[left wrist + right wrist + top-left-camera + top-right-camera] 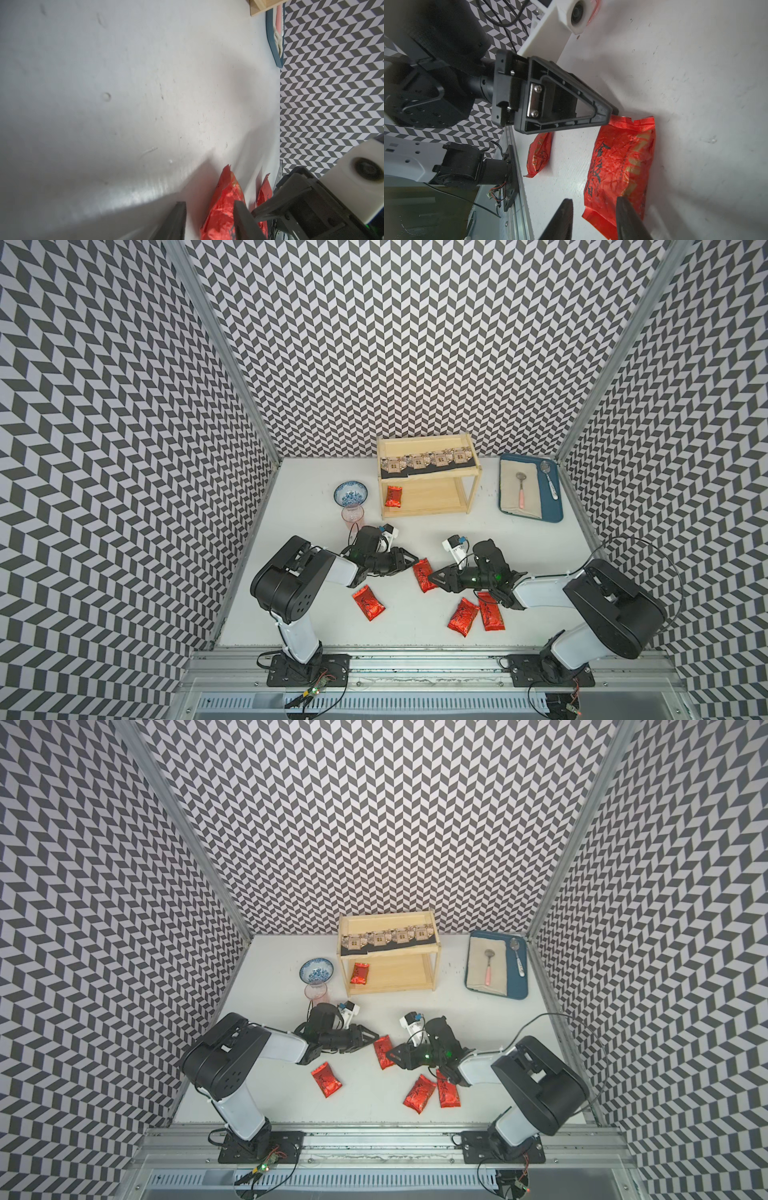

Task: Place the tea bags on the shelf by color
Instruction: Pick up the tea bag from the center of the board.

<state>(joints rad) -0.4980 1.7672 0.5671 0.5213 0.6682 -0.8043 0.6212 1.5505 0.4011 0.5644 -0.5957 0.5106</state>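
Only the top views gave us the whole layout. The shelf (pixel 424 447) stood at the back of the desk (pixel 540 539), with four black tea bags (pixel 424 460) in a row on its upper tier. One red tea bag (pixel 392 497) lay on the lower tier, toward the left arm's side. The middle pouch (pixel 423 576) lay on the desk between the left end effector (pixel 410 561) and the right end effector (pixel 433 578). Three other red pouches (pixel 368 602) lay nearer the front edge. From above we could not tell how either pair of jaws stood.

The wrist views showed more. In the left wrist view the left end effector's fingers (pixel 176 220) stood narrowly apart, holding nothing. The crumpled pouch lay between them against one finger, with bare desk beside the other. The right wrist view showed the right end effector's fingers (pixel 627 220) likewise narrowly apart over the pouch's near end, one overlapping the foil. There the left end effector's tip reached the far sealed edge, but we could not make out whether it touched the foil. Both wrist views cut the fingers off at the frame edge, and the left one was blurred close in.
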